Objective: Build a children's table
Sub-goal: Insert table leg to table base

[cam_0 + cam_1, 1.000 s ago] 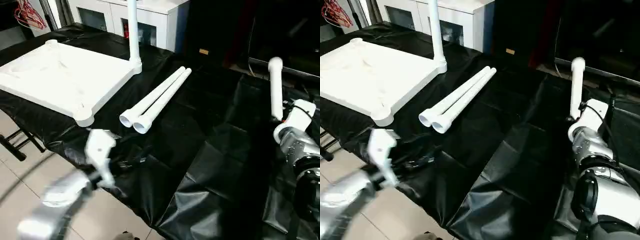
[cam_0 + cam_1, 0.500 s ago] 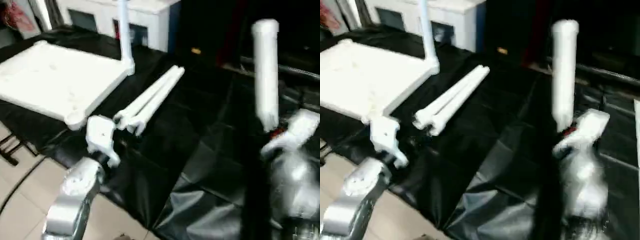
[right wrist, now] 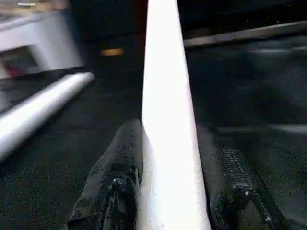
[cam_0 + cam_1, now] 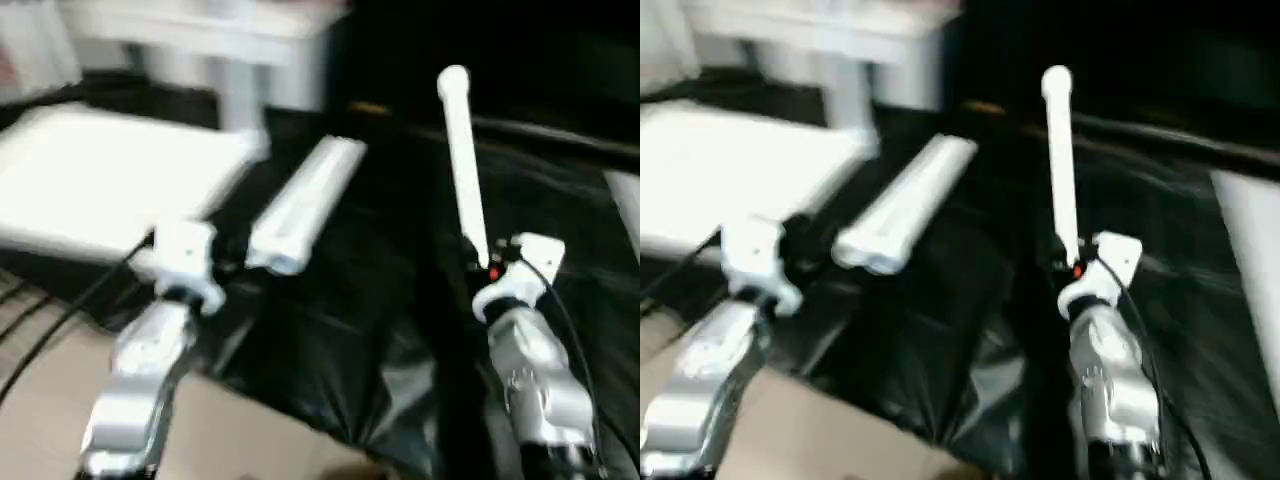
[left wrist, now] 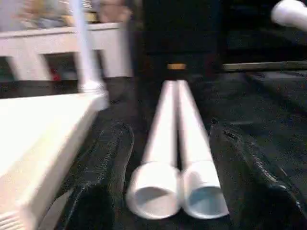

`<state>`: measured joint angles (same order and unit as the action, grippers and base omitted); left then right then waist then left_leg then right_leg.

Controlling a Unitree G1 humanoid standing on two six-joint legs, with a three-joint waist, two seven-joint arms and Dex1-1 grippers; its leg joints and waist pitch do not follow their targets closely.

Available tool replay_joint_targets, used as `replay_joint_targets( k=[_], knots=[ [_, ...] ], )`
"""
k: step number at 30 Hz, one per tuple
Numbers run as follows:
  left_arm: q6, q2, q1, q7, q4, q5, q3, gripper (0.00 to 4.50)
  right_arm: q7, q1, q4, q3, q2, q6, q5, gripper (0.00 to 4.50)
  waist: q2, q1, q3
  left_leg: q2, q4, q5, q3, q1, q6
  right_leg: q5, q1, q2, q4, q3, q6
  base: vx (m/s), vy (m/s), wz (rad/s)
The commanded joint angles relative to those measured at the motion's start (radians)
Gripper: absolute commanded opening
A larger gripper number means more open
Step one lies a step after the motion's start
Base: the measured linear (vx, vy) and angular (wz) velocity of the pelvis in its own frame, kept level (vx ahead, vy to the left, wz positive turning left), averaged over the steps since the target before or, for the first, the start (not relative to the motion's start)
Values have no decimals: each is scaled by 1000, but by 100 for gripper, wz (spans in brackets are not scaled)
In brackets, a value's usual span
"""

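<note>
step: fitting legs to the table top (image 4: pixel 110 185), judged. One leg already stands in the far corner socket (image 5: pixel 93 88); three to go.
right gripper (image 3: pixel 168 158): jaws part open, closed round a leg (image 4: pixel 462 165), held closer to level than upright at centre-right of the head views, free end pointing forward. Wrist view shows black fingers (image 3: pixel 117 167) on both sides of the tube.
left gripper (image 5: pixel 172 158): jaws part open, nothing held. It points at the mouths of the two loose legs (image 5: pixel 177 158), which lie side by side, touching, between its fingers (image 5: pixel 103 163) but w/o contact that I can see.
table top: upside down, upper left of head views, on black sheet (image 4: pixel 350 300).
next move, judged: carry the held leg over to a free corner socket, line the end up straight, press down; left could steady the top or take a loose leg.
hard to see: heavy blur in head views; free sockets not clear; which end of the held leg is flared, can't tell; standing leg cut off at the top edge; white cabinet (image 5: pixel 43 48) behind only a smear.
</note>
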<state>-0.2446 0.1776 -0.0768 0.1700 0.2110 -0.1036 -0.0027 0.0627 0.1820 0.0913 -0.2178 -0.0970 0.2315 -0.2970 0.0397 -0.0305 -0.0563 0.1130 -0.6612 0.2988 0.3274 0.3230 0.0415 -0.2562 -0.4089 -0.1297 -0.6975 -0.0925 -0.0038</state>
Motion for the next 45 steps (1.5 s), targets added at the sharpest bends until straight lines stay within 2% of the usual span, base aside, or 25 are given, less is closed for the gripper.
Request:
replay_joint_targets(
  k=[1,2,3,6,7,9,12,13,14,17,19,20,21,24,26,27,28,29,33,34,35,40,42,44,45],
  knots=[
    [-4,1,25,-1,35,-3,3,294,-8,16,-19,-1,-1,9,18,128,8,-50,67,97,-60,307,-168,42,-54,-539,68,-314,229,192,-65,-55,143,-28],
    [0,0,55,-6,56,-5,10,294,-9,19,-17,0,-1,12,20,128,-10,-26,70,64,-164,61,-283,128,-120,-557,113,-329,228,147,-62,8,207,-42],
    [7,1,82,-13,76,1,14,294,-4,22,-11,0,0,2,20,128,17,-15,51,59,-125,27,-284,121,-137,-536,90,-258,232,77,-97,8,207,-42],
    [9,-7,117,-29,110,0,25,294,-3,24,-7,9,-4,0,22,128,-22,-11,53,44,54,-72,-246,82,-4,-517,71,-93,209,-11,-132,-4,269,-37],
    [8,-12,127,-36,122,0,28,294,-3,23,-8,13,-6,5,20,128,-43,40,56,55,107,103,-227,42,84,-470,31,23,134,-48,-87,-14,268,-6],
    [7,-21,152,-50,150,6,32,294,-1,25,-9,24,-8,19,20,128,-39,72,64,81,142,-10,-267,-26,318,-105,-18,78,-11,-49,-52,-10,250,8],
    [15,-29,166,-64,165,19,35,294,8,31,-7,33,-7,33,29,128,24,47,66,101,113,-236,-244,-16,428,-8,-31,-5,50,22,13,-20,198,1],
    [14,-29,167,-65,167,20,35,294,11,32,-6,34,-7,35,29,128,66,30,78,71,68,-122,-214,41,333,-4,17,-78,108,81,60,-36,122,-11],
    [9,-29,171,-69,178,24,38,294,28,36,-2,47,-7,34,37,128,88,-27,64,52,-107,148,-236,105,96,-280,71,-271,224,258,-18,-55,177,-17],
    [5,-28,172,-70,183,23,40,294,34,36,0,54,-9,29,43,128,56,-25,50,40,-89,73,-296,102,-102,-431,85,-189,230,167,-175,-67,225,-23],
    [2,-25,169,-71,185,25,40,294,35,33,-1,57,-7,28,44,128,15,-14,49,47,54,49,-273,44,12,-440,64,-74,221,97,-200,-86,280,-9],
    [0,-23,166,-71,185,25,42,294,33,31,-2,59,-5,28,45,128,-15,42,49,65,142,205,-268,-16,142,-329,-13,81,96,23,-119,-106,312,14],
    [0,-23,166,-71,185,25,42,294,33,31,-2,59,-5,28,45,128,-23,57,54,75,168,208,-280,-15,186,-234,-13,91,4,-2,-88,-147,474,12],
    [-11,-12,144,-61,175,28,38,294,13,21,-15,55,-2,37,37,128,-27,43,47,97,174,100,-269,-30,315,-75,-32,67,-40,-38,-8,-78,240,5],
    [-12,-7,133,-53,168,32,34,294,3,19,-17,54,-1,38,39,128,26,23,57,88,175,165,-240,-1,187,-73,17,-32,62,41,12,-87,228,-7],
    [-14,-6,127,-50,165,35,32,294,0,19,-18,51,2,39,41,128,52,-39,54,24,-66,207,-236,58,25,-385,33,-257,227,218,58,-89,211,-13],
    [-14,-2,119,-46,160,37,29,294,-4,18,-17,47,7,39,43,128,42,-32,73,-5,-143,141,-292,109,-34,-390,74,-270,225,262,24,-69,198,-2],
    [-16,-1,113,-45,158,38,27,294,-7,17,-15,44,10,38,45,128,47,-14,52,-16,-164,76,-313,171,-129,-383,124,-213,204,169,24,-43,218,-20],
    [-22,8,86,-37,145,36,21,294,-32,8,-29,43,29,49,47,128,-12,-28,45,46,37,15,-290,48,-31,-372,76,-89,222,86,-255,-86,280,-9],
    [-22,8,86,-37,145,36,21,294,-32,8,-29,43,29,49,47,128,-67,17,48,62,141,167,-290,-19,84,-322,8,72,106,19,-153,-89,340,14],
    [-19,11,72,-43,139,51,15,294,-45,4,-34,37,39,61,37,128,-71,42,57,89,170,170,-312,-18,166,-159,-7,92,-31,-8,-102,-77,359,13],
    [-12,7,12,-82,82,100,9,294,-67,2,-40,27,49,73,34,128,-47,-16,67,300,210,215,-185,-53,-275,-16,-31,34,33,38,-17,-78,266,-6],
    [-14,1,-3,-93,66,96,21,294,-63,3,-51,32,45,78,42,128,-46,-28,64,348,231,115,-141,-29,-241,18,-51,33,-12,24,-10,-86,122,-24],
    [-12,-2,-10,-97,59,92,28,294,-59,5,-57,34,41,82,46,128,-50,-45,65,325,225,143,-99,-13,-145,34,-61,26,-24,28,-34,-100,42,-23],
    [-33,-13,-19,-103,48,67,44,294,-52,9,-70,36,35,87,53,128,-44,-31,68,232,212,261,-117,32,-89,23,-2,15,18,46,-60,-101,4,-16]
  ],
)
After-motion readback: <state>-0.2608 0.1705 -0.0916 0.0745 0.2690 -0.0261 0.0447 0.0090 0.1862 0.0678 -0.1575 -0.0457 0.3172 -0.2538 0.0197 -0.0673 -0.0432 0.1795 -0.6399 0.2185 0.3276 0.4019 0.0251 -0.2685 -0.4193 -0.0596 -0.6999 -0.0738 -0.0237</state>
